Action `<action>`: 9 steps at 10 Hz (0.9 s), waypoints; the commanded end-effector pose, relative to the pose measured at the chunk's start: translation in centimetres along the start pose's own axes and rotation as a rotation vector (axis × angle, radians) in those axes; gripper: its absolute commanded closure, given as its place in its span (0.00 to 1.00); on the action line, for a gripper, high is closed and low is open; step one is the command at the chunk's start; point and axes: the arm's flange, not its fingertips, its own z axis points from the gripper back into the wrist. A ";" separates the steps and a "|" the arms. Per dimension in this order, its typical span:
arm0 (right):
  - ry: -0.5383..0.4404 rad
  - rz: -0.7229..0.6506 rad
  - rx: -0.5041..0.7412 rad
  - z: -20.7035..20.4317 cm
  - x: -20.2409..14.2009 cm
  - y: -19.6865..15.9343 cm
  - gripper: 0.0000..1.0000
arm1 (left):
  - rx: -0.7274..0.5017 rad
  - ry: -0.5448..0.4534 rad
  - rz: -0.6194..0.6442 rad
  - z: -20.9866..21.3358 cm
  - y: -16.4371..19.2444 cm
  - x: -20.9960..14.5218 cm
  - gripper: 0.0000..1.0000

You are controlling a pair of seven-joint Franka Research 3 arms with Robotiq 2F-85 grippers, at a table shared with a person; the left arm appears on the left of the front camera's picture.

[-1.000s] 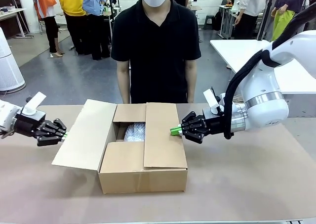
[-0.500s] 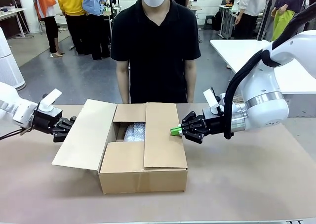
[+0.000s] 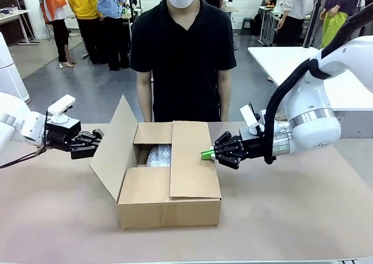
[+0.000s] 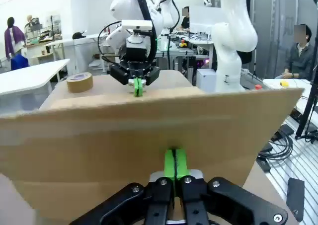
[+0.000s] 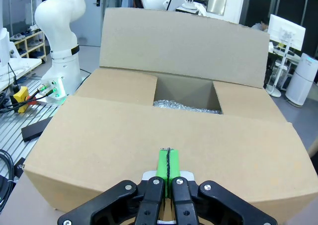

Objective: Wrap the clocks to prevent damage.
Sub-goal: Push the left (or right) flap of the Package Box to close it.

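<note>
A cardboard box (image 3: 169,203) stands mid-table. Bubble wrap (image 3: 158,155) lies in its opening; the clocks are hidden. My left gripper (image 3: 98,137) is shut, its tips against the outer face of the left flap (image 3: 113,153), which stands tilted up. The left wrist view has those shut green pads (image 4: 175,165) pressed on that flap (image 4: 149,130). My right gripper (image 3: 205,154) is also shut, resting on the right flap (image 3: 192,159), which lies folded over the box. From the right wrist, its pads (image 5: 169,168) touch the flat flap (image 5: 164,130) before the bubble wrap (image 5: 186,106).
A person (image 3: 183,60) stands at the far side behind the box, arms down. A roll of tape (image 4: 79,82) sits on the table beyond the box in the left wrist view. Bare brown tabletop (image 3: 280,217) surrounds the box. A white table (image 3: 280,60) stands at the back right.
My left gripper has moved up and to the right, swinging the left flap from lying outward to standing raised. The right arm has not moved.
</note>
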 end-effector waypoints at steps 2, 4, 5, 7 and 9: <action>0.005 -0.003 -0.002 -0.1 -0.3 0.1 0.99 | -0.031 0.010 0.038 -2.7 1.3 -0.5 1.00; 0.005 -0.003 -0.002 -0.1 -0.3 0.1 0.99 | -0.035 0.015 0.020 -4.2 2.0 -0.7 1.00; 0.005 -0.003 -0.002 -0.1 -0.3 0.1 0.99 | -0.036 0.014 0.027 -4.6 2.7 -0.6 1.00; 0.005 -0.003 -0.002 -0.1 -0.3 0.1 0.99 | -0.033 0.012 0.025 -5.3 3.3 -0.6 1.00; 0.005 -0.003 -0.002 -0.1 -0.3 0.1 0.99 | -0.017 0.031 0.002 -5.2 4.0 -0.5 1.00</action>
